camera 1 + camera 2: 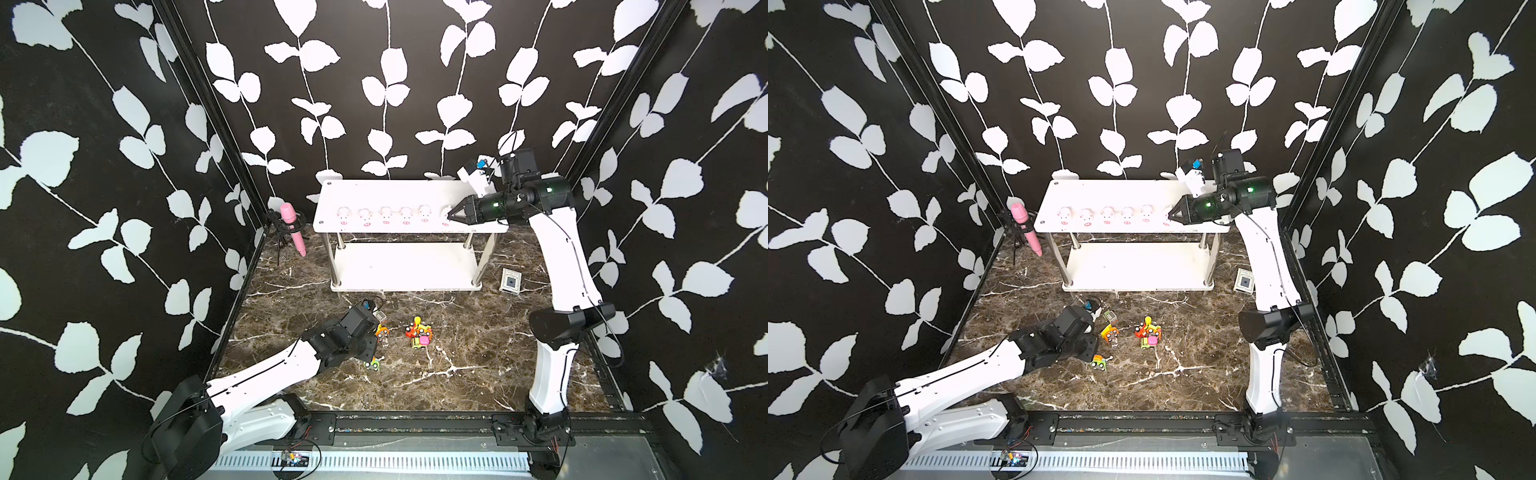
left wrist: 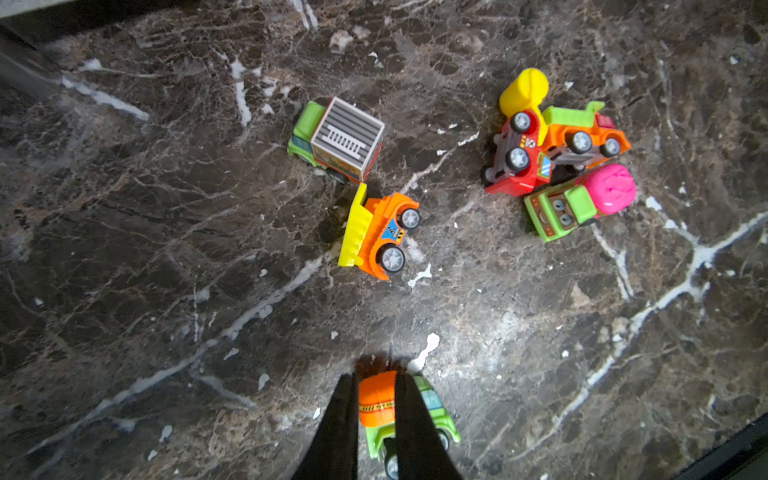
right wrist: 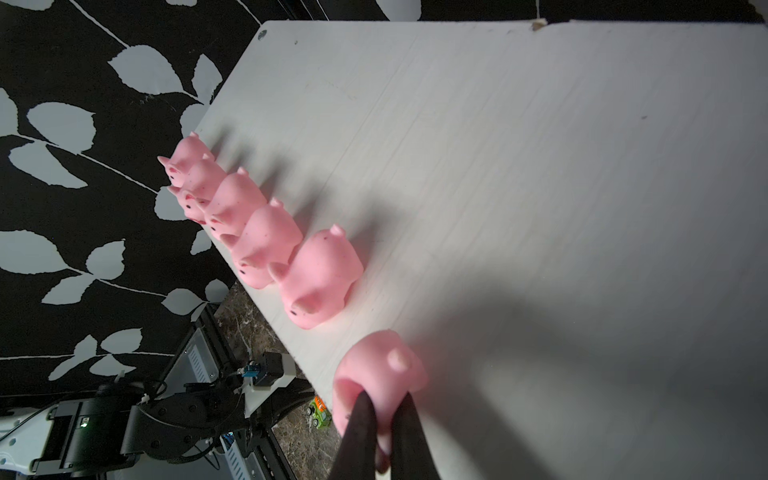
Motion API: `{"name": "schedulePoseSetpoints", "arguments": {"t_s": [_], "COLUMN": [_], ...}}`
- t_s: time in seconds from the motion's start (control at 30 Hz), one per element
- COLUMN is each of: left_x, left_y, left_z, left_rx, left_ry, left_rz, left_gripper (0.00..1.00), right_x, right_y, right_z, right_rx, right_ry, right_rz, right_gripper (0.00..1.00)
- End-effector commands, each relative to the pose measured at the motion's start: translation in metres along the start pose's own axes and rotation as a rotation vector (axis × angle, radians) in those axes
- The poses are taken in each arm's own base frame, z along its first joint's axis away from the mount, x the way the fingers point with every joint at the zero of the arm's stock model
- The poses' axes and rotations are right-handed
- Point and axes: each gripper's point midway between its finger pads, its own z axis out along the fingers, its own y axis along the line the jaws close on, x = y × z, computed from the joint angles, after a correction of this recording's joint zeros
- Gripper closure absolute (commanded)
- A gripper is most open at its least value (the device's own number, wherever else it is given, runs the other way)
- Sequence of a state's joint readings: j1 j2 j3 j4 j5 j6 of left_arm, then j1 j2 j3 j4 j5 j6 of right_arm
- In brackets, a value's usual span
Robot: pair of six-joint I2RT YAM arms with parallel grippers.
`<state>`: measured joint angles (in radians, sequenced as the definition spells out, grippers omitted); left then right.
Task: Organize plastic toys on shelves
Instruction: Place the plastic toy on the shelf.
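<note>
at the right end of the shelves' (image 1: 395, 193) top board, close to its front edge, the right gripper (image 1: 451, 216) slants down and points along the board toward the left end. its fingers (image 3: 361, 424) pinch the rear of a pig (image 3: 378, 365), squeezing the soft body. whether that pig rests on the board i cannot tell. behind the wrist the right arm climbs from the front rail (image 1: 415, 424), bends at a raised elbow and leans back to the shelves. five more pigs (image 1: 385, 215) stand in a row along the same front edge, snouts forward, the nearest just beside the held one.

low over the floor (image 1: 478, 353), the left gripper (image 2: 376, 382) points down, its fingers (image 2: 340, 419) closed on the orange drum of a green truck (image 2: 409, 419) whose wheels sit at floor level. the left arm stretches low from the front left corner, wrist bent down.

beyond it, a dump truck (image 2: 378, 232) lies on its side, touching a box truck (image 2: 336, 139). three more vehicles (image 2: 552, 153) are piled together to the right, all in front of the shelves.

a pink mike (image 1: 293, 228) stands by the shelves' left end, a card box (image 1: 510, 281) by the right.
</note>
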<state>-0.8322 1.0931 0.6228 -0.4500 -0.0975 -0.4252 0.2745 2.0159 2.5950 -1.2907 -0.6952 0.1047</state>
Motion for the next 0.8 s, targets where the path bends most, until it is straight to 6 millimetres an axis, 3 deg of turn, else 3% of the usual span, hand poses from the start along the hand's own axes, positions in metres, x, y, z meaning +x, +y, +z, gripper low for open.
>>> {"name": "schedulePoseSetpoints", "arguments": {"t_s": [0.0,0.07,0.2,0.47,0.77], "left_x": [-0.010,-0.009,-0.009,-0.009,-0.015], "left_y": [-0.002,-0.002,-0.003,-0.002,0.000], "left_z": [-0.003,-0.003,-0.003,-0.004,-0.012], "left_rx": [0.009,0.009,0.013,0.013,0.006], "left_ry": [-0.024,-0.023,-0.023,-0.025,-0.068], "left_rz": [0.002,0.001,-0.002,-0.003,-0.024], "left_gripper": [0.81,0.81,0.81,0.82,0.78], "right_x": [-0.010,-0.010,-0.010,-0.013,-0.016], "right_y": [-0.003,-0.003,-0.003,-0.002,0.012], "right_z": [-0.001,-0.002,-0.003,-0.012,-0.033], "right_rx": [0.009,0.014,0.018,0.044,0.065], "right_ry": [-0.032,-0.036,-0.035,-0.054,-0.098], "right_rz": [-0.013,-0.016,-0.015,-0.028,-0.067], "right_gripper": [0.81,0.73,0.67,0.58,0.51]}}
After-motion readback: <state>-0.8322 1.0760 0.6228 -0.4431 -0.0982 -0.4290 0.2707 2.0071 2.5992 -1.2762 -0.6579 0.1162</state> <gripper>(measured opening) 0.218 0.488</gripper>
